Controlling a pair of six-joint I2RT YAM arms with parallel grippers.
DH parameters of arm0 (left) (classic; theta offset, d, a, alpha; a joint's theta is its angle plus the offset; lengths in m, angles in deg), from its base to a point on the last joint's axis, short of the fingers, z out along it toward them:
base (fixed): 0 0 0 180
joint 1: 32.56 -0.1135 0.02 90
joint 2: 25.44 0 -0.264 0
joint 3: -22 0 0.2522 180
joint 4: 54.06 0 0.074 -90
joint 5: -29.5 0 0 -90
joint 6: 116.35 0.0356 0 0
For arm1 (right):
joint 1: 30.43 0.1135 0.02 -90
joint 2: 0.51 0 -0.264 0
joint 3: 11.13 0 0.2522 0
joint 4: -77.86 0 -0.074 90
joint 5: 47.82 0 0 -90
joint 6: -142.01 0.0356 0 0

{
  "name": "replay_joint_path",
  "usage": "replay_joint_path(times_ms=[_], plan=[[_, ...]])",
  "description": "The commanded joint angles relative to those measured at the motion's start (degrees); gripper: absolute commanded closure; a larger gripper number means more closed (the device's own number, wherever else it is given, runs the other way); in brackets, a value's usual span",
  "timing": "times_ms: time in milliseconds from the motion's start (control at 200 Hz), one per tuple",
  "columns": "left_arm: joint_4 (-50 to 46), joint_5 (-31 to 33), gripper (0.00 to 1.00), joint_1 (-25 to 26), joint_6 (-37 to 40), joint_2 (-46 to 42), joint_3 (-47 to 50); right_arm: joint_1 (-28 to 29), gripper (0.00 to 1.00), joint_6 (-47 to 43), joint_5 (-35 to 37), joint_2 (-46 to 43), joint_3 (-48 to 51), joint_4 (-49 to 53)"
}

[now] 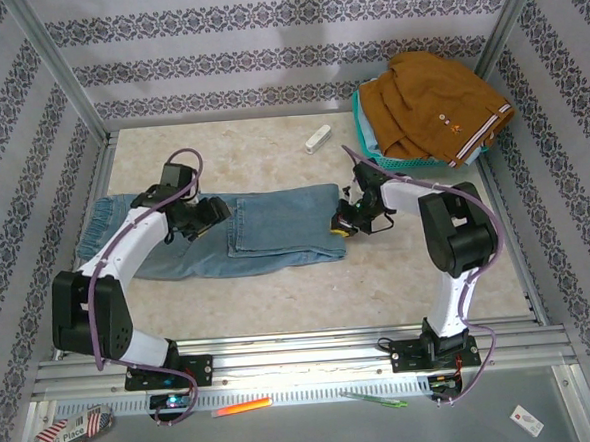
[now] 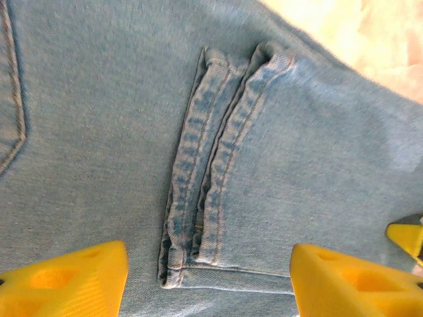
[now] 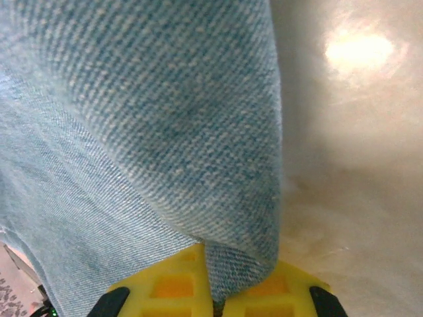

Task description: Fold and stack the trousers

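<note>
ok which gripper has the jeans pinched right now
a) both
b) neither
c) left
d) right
D: the right gripper is shut on a fold of the jeans, while the left gripper stands open over the denim with nothing between its fingers.

Brown garment (image 1: 433,107) in teal basket (image 1: 370,144), white object (image 1: 318,138) nearby

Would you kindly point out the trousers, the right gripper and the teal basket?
trousers (image 1: 276,232): top external view, middle of the folded denim.
right gripper (image 3: 215,285): right wrist view, between the fingertips pinching the cloth.
teal basket (image 1: 391,156): top external view, near rim.
</note>
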Motion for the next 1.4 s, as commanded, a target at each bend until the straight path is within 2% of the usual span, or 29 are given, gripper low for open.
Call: replay_joint_path(times_ms=[0, 260, 340, 425, 550, 719, 834, 929, 1219, 1394], plan=[[-4.3, 0.8, 0.34, -1.1, 2.4, -2.1, -2.6, -2.4, 1.00, 1.2, 0.9, -6.3, 3.8, 0.5], [-2.9, -0.8, 0.35, -1.1, 1.1, -4.4, -1.9, -18.2, 1.00, -3.6, 11.1, -24.2, 11.4, 14.6], [-2.0, -1.3, 0.35, -0.9, 0.6, -4.2, -1.3, -21.7, 1.00, -5.5, 14.6, -26.2, 10.2, 17.8], [-1.8, -1.2, 0.35, -0.8, 1.0, -3.3, -1.0, -24.8, 1.00, -7.4, 14.8, -25.6, 6.9, 20.7], [-3.2, 0.8, 0.35, -0.8, 3.3, -1.5, -1.6, -25.1, 1.00, -9.3, 16.8, -24.8, 1.1, 24.2], [-5.0, 10.8, 0.33, -2.8, 7.0, 1.0, -2.9, -25.1, 1.00, -11.1, 15.9, -25.0, -5.0, 27.8], [-3.7, 15.0, 0.33, -5.4, 6.6, 4.1, -3.5, -25.2, 1.00, -12.7, 19.5, -24.7, -7.6, 30.3], [-2.1, 17.6, 0.33, -5.7, 7.4, 6.5, -3.3, -26.0, 1.00, -12.6, 21.1, -24.1, -9.4, 31.4], [4.2, 11.3, 0.46, -4.8, 3.7, 13.0, 6.1, -26.0, 1.00, -13.3, 21.5, -21.1, -14.6, 32.7], [7.8, 10.4, 0.50, 0.6, -2.2, 8.1, 17.0, -25.5, 1.00, -13.6, 21.6, -21.0, -16.5, 33.2]])
